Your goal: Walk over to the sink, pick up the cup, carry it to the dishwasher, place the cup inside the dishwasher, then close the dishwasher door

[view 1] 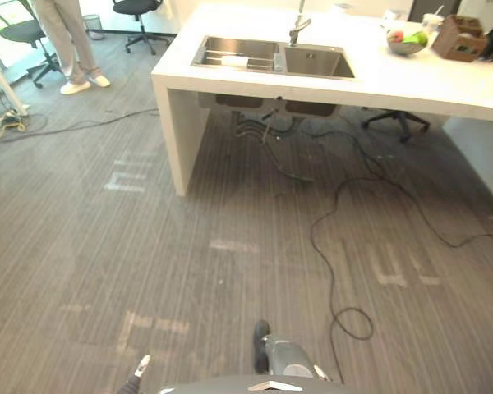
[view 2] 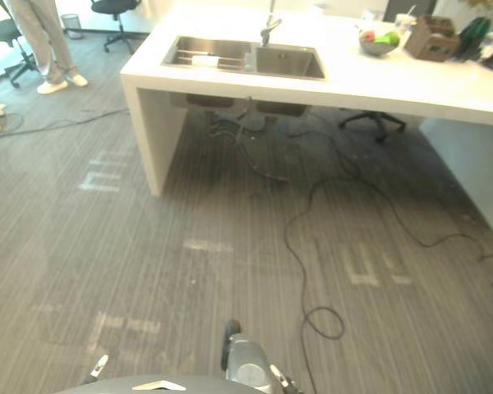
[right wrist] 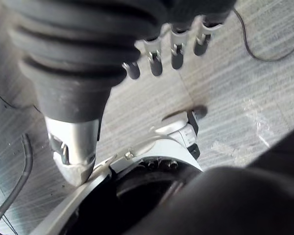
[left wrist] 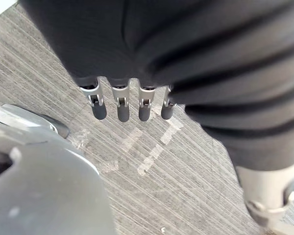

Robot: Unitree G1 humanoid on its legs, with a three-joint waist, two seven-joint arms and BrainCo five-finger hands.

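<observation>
A steel double sink [view 1: 312,64] is set in a white counter [view 1: 394,82] ahead of me, across a stretch of floor. Its faucet [view 1: 297,28] stands behind the divider. A small white thing [view 1: 235,61] lies on the rack in the left basin; I cannot tell what it is. My left hand [left wrist: 118,104] hangs over the grey carpet with its fingers straight and holds nothing. My right hand [right wrist: 177,52] also hangs over the floor, fingers relaxed and bare.
A person [view 1: 66,41] stands at the far left near two office chairs [view 1: 140,20]. A fruit bowl [view 1: 407,41] and a brown box [view 1: 460,37] sit on the counter. A black cable [view 1: 329,246] snakes over the carpet. Another chair [view 1: 398,123] stands under the counter.
</observation>
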